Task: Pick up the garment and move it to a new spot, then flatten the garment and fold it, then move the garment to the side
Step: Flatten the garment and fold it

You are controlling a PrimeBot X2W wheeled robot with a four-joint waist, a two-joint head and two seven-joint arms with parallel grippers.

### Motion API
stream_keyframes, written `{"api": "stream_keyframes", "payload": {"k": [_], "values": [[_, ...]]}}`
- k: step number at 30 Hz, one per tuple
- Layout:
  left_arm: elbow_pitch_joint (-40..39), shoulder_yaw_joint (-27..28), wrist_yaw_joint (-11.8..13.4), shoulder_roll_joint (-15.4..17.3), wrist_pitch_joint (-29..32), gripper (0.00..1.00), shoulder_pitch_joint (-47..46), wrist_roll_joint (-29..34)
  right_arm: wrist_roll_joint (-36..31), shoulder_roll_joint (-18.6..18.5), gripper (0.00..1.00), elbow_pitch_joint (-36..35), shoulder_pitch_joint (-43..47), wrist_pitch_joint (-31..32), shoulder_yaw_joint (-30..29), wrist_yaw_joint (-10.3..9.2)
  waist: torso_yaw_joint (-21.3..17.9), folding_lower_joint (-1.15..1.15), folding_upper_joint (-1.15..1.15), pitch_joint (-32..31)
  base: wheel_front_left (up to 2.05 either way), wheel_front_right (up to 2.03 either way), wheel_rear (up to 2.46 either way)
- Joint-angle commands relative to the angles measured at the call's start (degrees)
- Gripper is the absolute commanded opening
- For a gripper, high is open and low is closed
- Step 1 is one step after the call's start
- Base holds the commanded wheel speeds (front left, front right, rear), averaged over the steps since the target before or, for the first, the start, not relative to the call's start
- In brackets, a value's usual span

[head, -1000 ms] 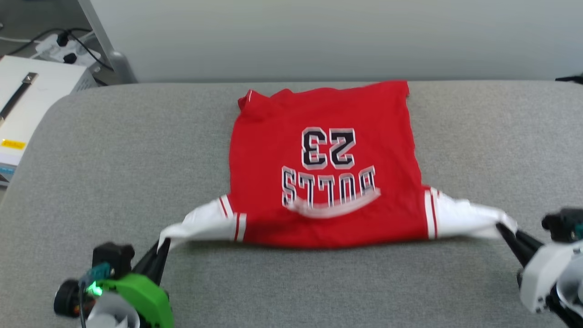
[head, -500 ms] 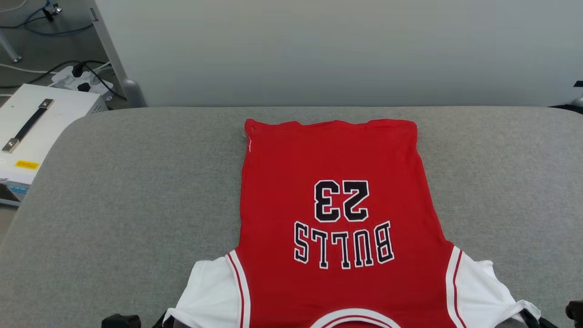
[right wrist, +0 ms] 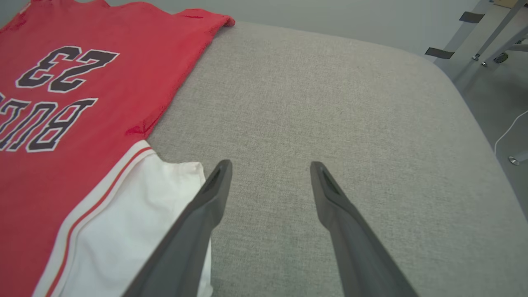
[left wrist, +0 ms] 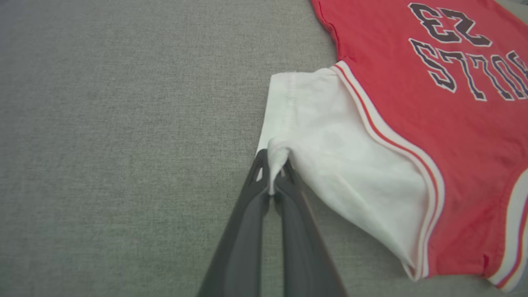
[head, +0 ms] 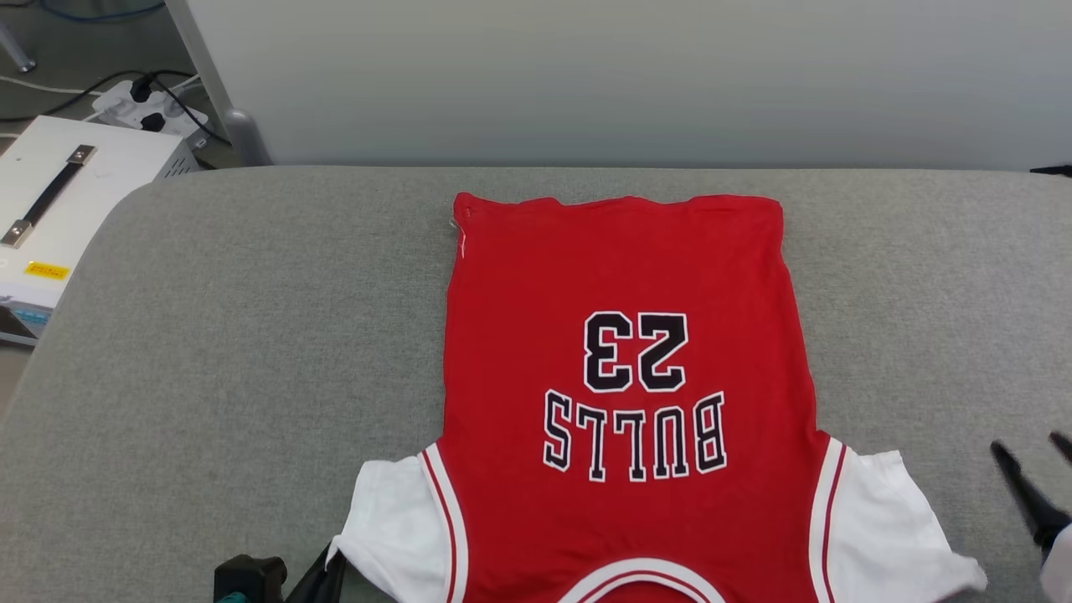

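I see red jersey (head: pixel 620 268), white sleeves (head: pixel 394 528), red-white striped trim (head: pixel 445 502), black white-outlined lettering (head: pixel 634 435) and 23; worktop (head: pixel 251 335) is plain grey fabric.

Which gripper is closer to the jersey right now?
Left. The left gripper is shut on a white sleeve of the jersey; the right gripper is open over the cushion beside the other sleeve, holding nothing.

Read "23" and, beside it toward the collar, "BULLS" on the red garment (head: pixel 620 260), black with white outlines. Could not read the yellow sticker (head: pixel 48 270) on the white box (head: pixel 109 167).
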Motion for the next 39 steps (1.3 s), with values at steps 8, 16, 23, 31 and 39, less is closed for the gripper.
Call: {"api": "stream_keyframes", "payload": {"k": [8, 16, 23, 31, 39], "values": [[-5.12, 2.7, 0.75, -2.46, -0.32, 0.0, -3.7, 5.2, -4.61, -4.0, 1.0, -10.71, -14.31, 5.45, -9.33, -0.09, 2.87, 0.0, 0.0, 6.35, 0.0, 0.0, 0.0], [-10.38, 3.92, 0.66, -5.34, -0.32, 0.0, -7.7, 9.23, -1.56, -7.18, 1.0, -15.0, -33.29, 23.02, -5.07, -0.09, 7.27, 0.0, 0.0, 14.96, 0.0, 0.0, 0.0], [-12.33, 4.57, -0.74, -8.15, -0.33, 0.0, -10.48, 12.14, 6.59, -7.28, 1.0, -7.0, -48.84, 46.9, 4.61, -0.09, 10.69, 0.0, 0.0, 21.18, 0.0, 0.0, 0.0], [-13.54, 5.16, -2.81, -11.53, -0.33, 0.0, -13.39, 15.31, 6.62, -3.07, 1.0, 5.8, -60.48, 59.34, 6.1, -0.09, 14.15, 0.0, 0.0, 26.83, 0.0, 0.0, 0.0], [-14.15, 5.96, -4.65, -14.66, -0.33, 0.0, -14.55, 17.89, 1.84, 0.29, 1.0, 15.15, -64.08, 59.01, 6.44, -0.09, 16.68, 0.0, 0.0, 30.41, 0.0, 0.0, 0.0]]}}
